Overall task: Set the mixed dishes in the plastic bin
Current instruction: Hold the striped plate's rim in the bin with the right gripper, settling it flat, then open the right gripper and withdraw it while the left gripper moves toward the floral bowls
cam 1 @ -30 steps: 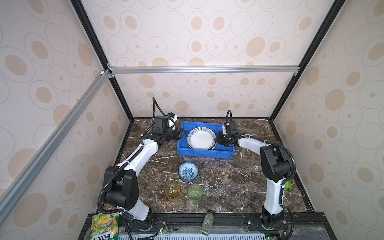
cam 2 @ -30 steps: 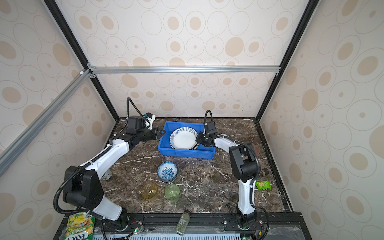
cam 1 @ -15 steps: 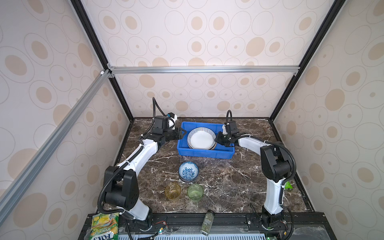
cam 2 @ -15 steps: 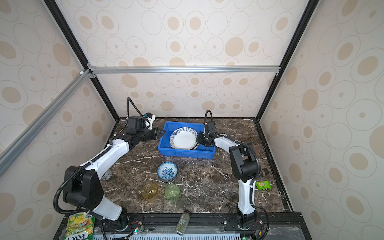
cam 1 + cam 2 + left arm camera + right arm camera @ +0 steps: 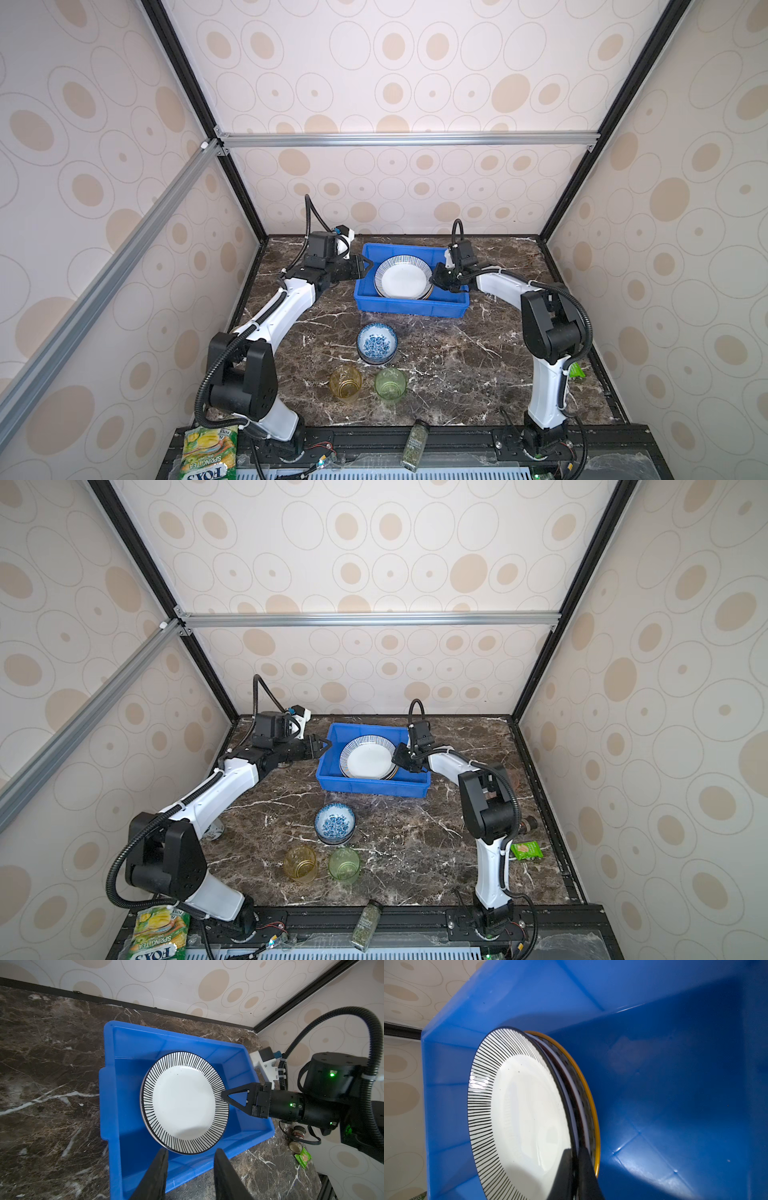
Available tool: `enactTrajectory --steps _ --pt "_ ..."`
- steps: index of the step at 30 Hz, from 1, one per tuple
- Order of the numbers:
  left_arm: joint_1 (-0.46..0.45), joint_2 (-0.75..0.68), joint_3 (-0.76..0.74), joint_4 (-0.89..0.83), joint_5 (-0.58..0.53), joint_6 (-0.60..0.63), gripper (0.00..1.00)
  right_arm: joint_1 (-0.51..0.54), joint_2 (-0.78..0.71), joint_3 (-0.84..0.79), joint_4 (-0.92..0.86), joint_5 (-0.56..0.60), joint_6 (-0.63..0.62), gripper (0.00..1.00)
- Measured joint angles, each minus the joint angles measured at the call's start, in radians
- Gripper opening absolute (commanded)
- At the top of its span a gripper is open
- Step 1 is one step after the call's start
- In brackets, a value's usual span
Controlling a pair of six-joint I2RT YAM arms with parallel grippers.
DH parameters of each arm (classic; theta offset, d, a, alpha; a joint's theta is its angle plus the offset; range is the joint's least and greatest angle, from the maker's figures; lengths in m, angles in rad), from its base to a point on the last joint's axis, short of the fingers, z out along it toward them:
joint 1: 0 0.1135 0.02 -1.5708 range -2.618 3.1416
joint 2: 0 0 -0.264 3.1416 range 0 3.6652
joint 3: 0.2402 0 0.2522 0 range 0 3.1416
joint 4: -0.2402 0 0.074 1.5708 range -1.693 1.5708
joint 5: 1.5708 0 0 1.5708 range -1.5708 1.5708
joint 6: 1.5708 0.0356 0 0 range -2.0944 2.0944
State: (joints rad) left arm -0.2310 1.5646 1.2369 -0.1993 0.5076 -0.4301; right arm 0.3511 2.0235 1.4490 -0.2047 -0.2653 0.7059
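Note:
The blue plastic bin [image 5: 409, 309] stands at the back middle of the table. A striped-rim white plate [image 5: 402, 277] lies tilted in it on top of other plates, one of them yellow-edged [image 5: 593, 1105]. My right gripper [image 5: 436, 279] is shut on the striped plate's right rim [image 5: 574, 1150], with one finger on its face and the other behind it. My left gripper [image 5: 365, 265] hovers open over the bin's left rim with nothing between its fingers [image 5: 190, 1152]. A blue floral bowl [image 5: 377, 344], a yellow tumbler [image 5: 345, 382] and a green tumbler [image 5: 390, 384] stand on the table in front of the bin.
A spice jar [image 5: 413, 444] and a snack packet [image 5: 210, 453] lie on the front rail. In a top view a small patterned bowl [image 5: 214, 831] shows behind the left arm. A small jar [image 5: 298, 1134], a tin [image 5: 295, 1147] and a green packet [image 5: 575, 370] sit near the right wall.

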Motion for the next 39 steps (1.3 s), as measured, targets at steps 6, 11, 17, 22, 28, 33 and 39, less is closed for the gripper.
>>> enactTrajectory --steps 6,11,17,22,28,33,39 --pt "0.000 -0.002 0.000 0.000 0.000 0.000 0.38 0.000 0.003 0.014 -0.021 -0.003 -0.008 0.13" --pt "0.000 -0.019 0.000 0.000 0.002 0.000 0.38 -0.003 0.009 0.028 -0.038 -0.005 -0.008 0.16" --pt "0.000 -0.029 0.000 0.000 0.003 0.000 0.38 -0.005 0.015 0.042 -0.051 -0.008 -0.008 0.20" --pt "0.000 -0.031 -0.001 0.000 0.003 0.000 0.38 -0.005 0.015 0.043 -0.063 -0.009 -0.015 0.20" --pt "0.000 -0.031 -0.001 0.000 0.003 0.000 0.38 -0.005 0.015 0.054 -0.078 -0.008 -0.026 0.22" --pt "0.000 -0.031 -0.002 0.000 0.003 0.000 0.38 -0.005 0.015 0.055 -0.089 -0.003 -0.044 0.23" --pt "0.000 -0.035 -0.016 0.000 0.003 0.000 0.38 -0.005 0.010 0.055 -0.108 0.015 -0.068 0.28"
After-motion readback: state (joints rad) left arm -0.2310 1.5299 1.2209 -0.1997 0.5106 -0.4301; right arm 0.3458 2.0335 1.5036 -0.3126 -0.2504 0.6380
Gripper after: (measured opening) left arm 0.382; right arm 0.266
